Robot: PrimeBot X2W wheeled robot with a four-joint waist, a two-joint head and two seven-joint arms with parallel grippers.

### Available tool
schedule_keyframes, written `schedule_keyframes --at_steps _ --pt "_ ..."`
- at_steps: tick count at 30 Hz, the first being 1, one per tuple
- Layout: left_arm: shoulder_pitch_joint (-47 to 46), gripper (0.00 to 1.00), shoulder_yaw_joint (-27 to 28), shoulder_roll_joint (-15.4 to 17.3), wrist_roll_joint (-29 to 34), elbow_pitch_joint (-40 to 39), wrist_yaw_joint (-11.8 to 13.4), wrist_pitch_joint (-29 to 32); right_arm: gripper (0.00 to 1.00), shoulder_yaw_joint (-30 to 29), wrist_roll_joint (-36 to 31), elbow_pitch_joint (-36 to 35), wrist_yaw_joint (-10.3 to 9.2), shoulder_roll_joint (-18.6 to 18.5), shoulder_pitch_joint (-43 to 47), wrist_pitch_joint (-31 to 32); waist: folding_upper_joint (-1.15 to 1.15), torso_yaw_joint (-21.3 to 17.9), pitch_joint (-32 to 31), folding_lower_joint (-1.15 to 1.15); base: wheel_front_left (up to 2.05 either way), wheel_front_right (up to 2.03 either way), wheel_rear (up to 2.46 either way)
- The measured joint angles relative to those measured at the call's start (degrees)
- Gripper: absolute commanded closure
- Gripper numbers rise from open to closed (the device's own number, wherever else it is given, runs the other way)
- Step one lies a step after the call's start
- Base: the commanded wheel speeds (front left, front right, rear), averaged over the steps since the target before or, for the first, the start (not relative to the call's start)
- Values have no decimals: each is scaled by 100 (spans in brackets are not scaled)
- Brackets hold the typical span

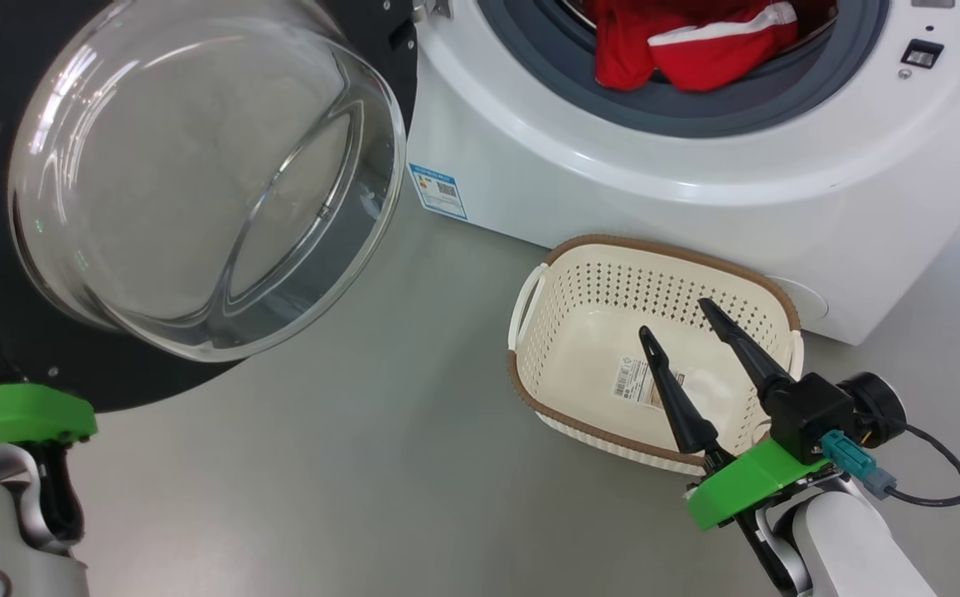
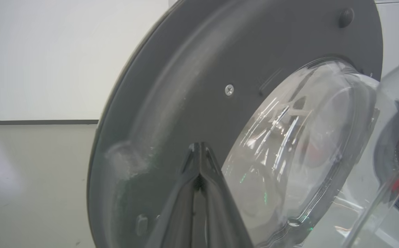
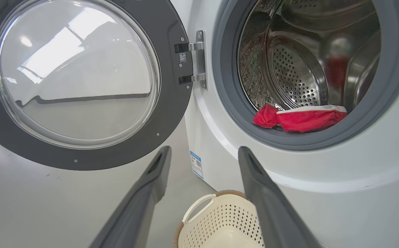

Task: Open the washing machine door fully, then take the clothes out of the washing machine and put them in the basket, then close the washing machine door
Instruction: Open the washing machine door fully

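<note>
Heaped at the front of the steel drum (image 3: 296, 69) of the washing machine (image 1: 613, 195): red clothes (image 1: 695, 46) with a white stripe, against the grey gasket (image 1: 695, 114). On the floor just before it, the cream basket (image 1: 579, 278), bare but for a sticker (image 1: 634, 383) on its bottom. Swung wide at the left, the door (image 1: 198, 182). Over the basket, the right gripper (image 1: 674, 317), spread wide, gripping nothing. Before the door's inner face, the left gripper (image 2: 200, 147), pinched together, nothing between; contact not tellable. One basket, one door, two grippers; garment count unclear.

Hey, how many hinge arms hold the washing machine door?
2: upper hinge arm and lower hinge arm, joining the washing machine door to the washing machine. None seems hidden.
</note>
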Motion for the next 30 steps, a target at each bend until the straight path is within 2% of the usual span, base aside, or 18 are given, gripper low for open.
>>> schedule_keyframes --at_steps 1,2,3,11,19,25,30 --pt "55 61 -40 -29 30 -96 -2 0 0 2 21 13 0 0 1 -4 0 -4 -34 0 0 0 0" --pt "101 15 -75 -52 59 -209 -30 0 0 8 32 31 0 0 1 -8 0 -8 -67 0 0 0 0" --pt "143 0 -125 -63 85 -338 -54 0 0 15 45 46 0 1 1 -14 0 -12 -97 0 0 0 0" --pt "422 0 -437 -153 220 -1467 -108 2 0 5 319 141 0 4 1 -76 0 -166 -277 0 0 0 0" --pt "721 0 -951 -232 -71 -2330 -296 256 0 -361 519 -153 0 14 2 -99 0 -488 -380 0 0 0 0" --pt "989 0 -1497 -254 -464 -2659 -397 441 0 -668 572 -244 0 20 3 -99 0 -882 -434 0 0 0 0" --pt "1114 0 -1739 -179 -650 -2648 -445 322 0 -811 567 -519 0 22 2 -99 0 -1261 -460 0 0 0 0"
